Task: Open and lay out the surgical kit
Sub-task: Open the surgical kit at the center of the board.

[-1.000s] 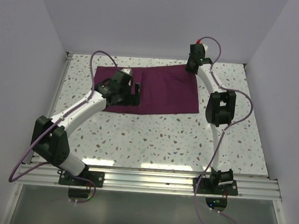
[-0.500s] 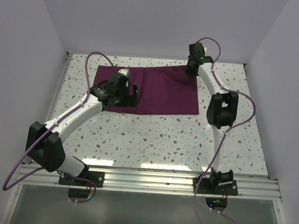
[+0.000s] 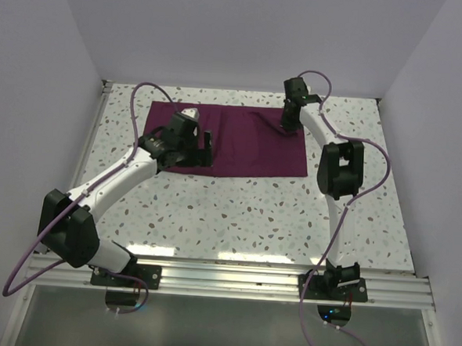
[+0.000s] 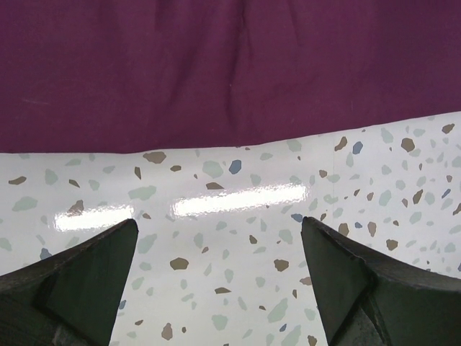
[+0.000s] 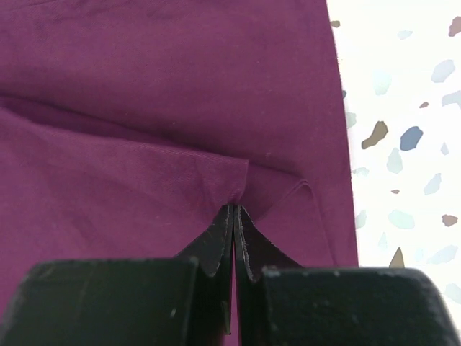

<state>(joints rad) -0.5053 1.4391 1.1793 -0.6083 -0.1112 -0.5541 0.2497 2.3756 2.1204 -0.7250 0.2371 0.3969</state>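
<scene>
The cloth point(image 3: 252, 147) lies spread at the far side of the table point(image 3: 236, 212), a fold line running across it near the middle. The right gripper point(image 5: 235, 207) sits at its far right part, close to the right edge, fingers point(image 5: 216, 245) pressed fully together on a small tuck of fabric; creases radiate from the pinch. The left gripper point(image 4: 217, 231) is well above the near left edge of the cloth, fingers point(image 4: 79, 281) spread wide and holding nothing, with bare table between them and the cloth's hem just ahead.

The likeliest trouble is the pinch itself. It is only a small nip of fabric, so a quick pull could slip it free. If it has caught more than one layer, which I cannot tell, the flap would not peel open and the whole wrap would come along instead. Nothing pins the cloth down: with the left gripper open and off it, a sideways drag from the right could slide the cloth over the smooth table rather than unfold it. Lifting too high could also tip out whatever lies inside.

As for contents, no tray or instruments show in any view. The cloth looks nearly flat, and whether anything is wrapped under it is hidden.
</scene>
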